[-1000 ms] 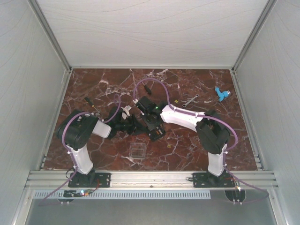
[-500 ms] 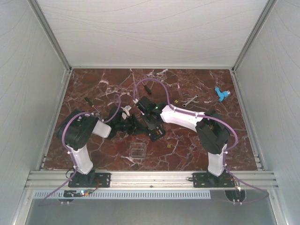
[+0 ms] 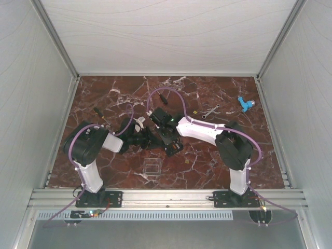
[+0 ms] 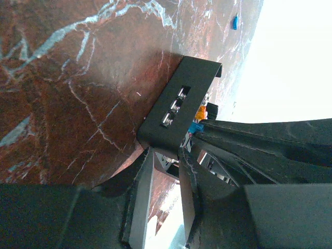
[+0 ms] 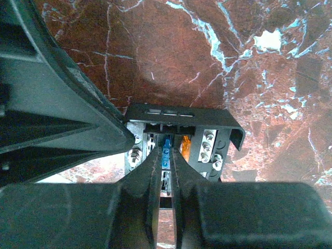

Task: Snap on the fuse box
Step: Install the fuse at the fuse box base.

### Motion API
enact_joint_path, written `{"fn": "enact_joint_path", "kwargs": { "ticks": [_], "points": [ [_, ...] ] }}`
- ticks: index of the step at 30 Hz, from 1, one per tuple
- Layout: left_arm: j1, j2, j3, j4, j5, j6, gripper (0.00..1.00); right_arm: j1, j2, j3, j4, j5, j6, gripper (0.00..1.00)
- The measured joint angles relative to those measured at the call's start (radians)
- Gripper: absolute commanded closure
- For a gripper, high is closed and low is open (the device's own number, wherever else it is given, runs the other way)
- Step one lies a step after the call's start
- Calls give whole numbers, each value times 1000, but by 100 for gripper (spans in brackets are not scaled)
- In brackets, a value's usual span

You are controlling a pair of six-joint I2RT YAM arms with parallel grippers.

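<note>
The fuse box (image 3: 174, 147) is a small black box at mid-table where both arms meet. In the left wrist view its slotted black wall (image 4: 179, 101) stands just beyond my left gripper (image 4: 165, 151), whose fingertips are part open at the box's near edge. Looking through the right wrist camera, the fuse box (image 5: 176, 115) lies open-faced, showing screws, an orange fuse (image 5: 185, 147) and a blue fuse (image 5: 166, 147). My right gripper (image 5: 166, 155) is shut on that blue fuse, which sits in its slot. The left gripper's finger (image 5: 78, 124) presses the box's left side.
A clear square lid (image 3: 151, 168) lies on the marble in front of the arms. A black screwdriver (image 3: 99, 114) lies at the left, a wrench (image 3: 210, 111) and a blue part (image 3: 245, 104) at the back right. White walls enclose the table.
The right gripper's fingers have narrowed onto the blue fuse, and its arm has shifted very slightly. The left arm and the fuse box stay where they were.
</note>
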Motion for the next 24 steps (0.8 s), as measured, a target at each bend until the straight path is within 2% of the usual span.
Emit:
{"fn": "enact_joint_path", "kwargs": {
  "ticks": [5,13,16,24],
  "points": [
    [0,0,0,0,0,-2,74,2,14,1,-5,0,0,100],
    [0,0,0,0,0,-2,75,3,14,1,-6,10,-1,100],
    [0,0,0,0,0,-2,75,3,14,1,-6,8,-2,91],
    [0,0,0,0,0,-2,75,3,12,1,-6,-6,-8,87]
  ]
}}
